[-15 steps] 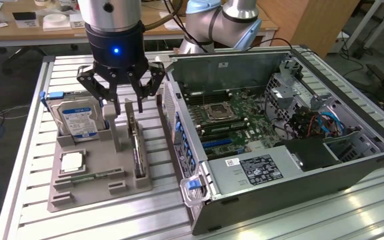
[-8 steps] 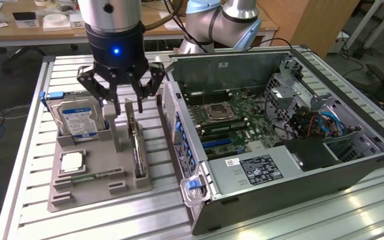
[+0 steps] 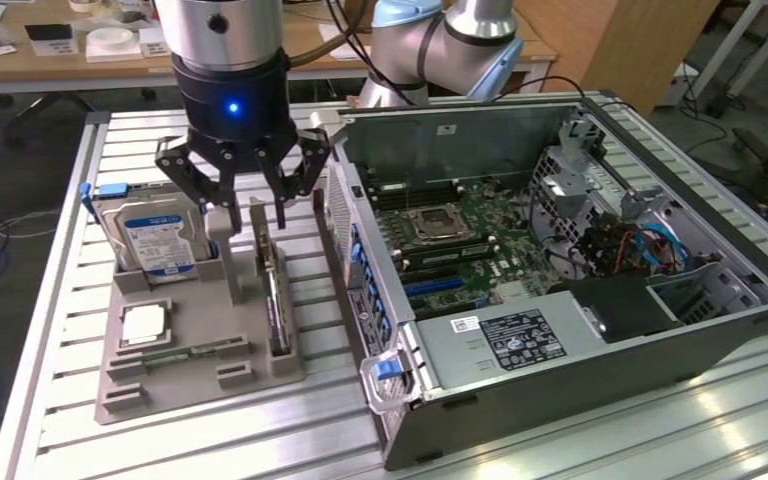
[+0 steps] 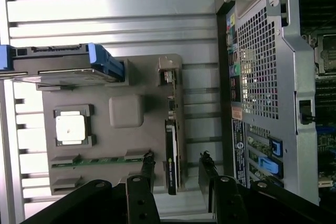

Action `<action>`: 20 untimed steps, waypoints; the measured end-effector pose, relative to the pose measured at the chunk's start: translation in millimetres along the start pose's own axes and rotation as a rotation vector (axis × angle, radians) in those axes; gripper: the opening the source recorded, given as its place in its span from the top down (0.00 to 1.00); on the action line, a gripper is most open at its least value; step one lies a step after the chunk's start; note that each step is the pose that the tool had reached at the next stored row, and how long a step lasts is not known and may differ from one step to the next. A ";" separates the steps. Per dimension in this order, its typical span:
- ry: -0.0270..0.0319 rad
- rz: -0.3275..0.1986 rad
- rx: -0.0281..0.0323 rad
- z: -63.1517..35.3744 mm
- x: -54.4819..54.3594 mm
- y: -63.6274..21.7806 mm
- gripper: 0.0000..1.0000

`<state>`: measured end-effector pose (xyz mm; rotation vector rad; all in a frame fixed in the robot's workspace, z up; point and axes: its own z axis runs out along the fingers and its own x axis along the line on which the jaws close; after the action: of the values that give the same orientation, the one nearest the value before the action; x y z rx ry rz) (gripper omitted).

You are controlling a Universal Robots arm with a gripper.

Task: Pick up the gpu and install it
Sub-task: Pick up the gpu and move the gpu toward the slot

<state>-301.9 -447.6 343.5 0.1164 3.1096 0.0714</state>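
Observation:
The gpu [image 3: 275, 292] stands on edge in a slot of the grey holder tray [image 3: 197, 388] on the exterior view's left. In the wrist view the gpu [image 4: 171, 148] appears edge-on, a thin dark card with a metal bracket at one end. My gripper [image 3: 253, 205] hangs right over it, open. Its two fingertips [image 4: 148, 159] stand on either side of the card's end, and my gripper [image 4: 177, 159] holds nothing. A gap shows between each finger and the card.
The tray also carries a silver hard drive [image 3: 157, 240] in a blue-clipped bracket, a CPU [image 3: 144, 325] and a RAM stick [image 3: 184, 352]. The open computer case [image 3: 558, 260] lies close on the exterior view's right, motherboard exposed. All rest on a slatted aluminium table [image 3: 117, 440].

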 end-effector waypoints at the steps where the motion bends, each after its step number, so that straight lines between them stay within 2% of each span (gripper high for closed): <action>1: 0.0000 0.000 0.0000 0.7 0.0 0.0 0.53; 20: 0.0001 0.000 0.0001 7.2 0.2 -0.3 0.53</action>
<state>-301.9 -447.6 336.2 0.1164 3.1096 0.0713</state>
